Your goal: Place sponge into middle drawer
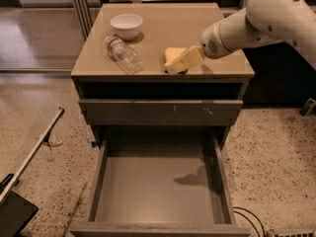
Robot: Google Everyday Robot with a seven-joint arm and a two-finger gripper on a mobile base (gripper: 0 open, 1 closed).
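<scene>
The yellow sponge point(171, 53) lies on the tan cabinet top point(168, 26), near its front edge and right of centre. My gripper point(178, 63) reaches in from the right on the white arm point(256, 19) and sits right at the sponge, covering its front right part. The middle drawer point(148, 191) is pulled out wide below the cabinet, with a bare grey floor and nothing in it. The arm's shadow falls on the drawer floor.
A white bowl point(126, 24) stands at the back left of the top. A clear plastic bottle point(123, 54) lies on its side in front of it. A shallower drawer front with pale scratches point(160, 111) sits shut above the open drawer. Cables point(247, 216) lie on the speckled floor at right.
</scene>
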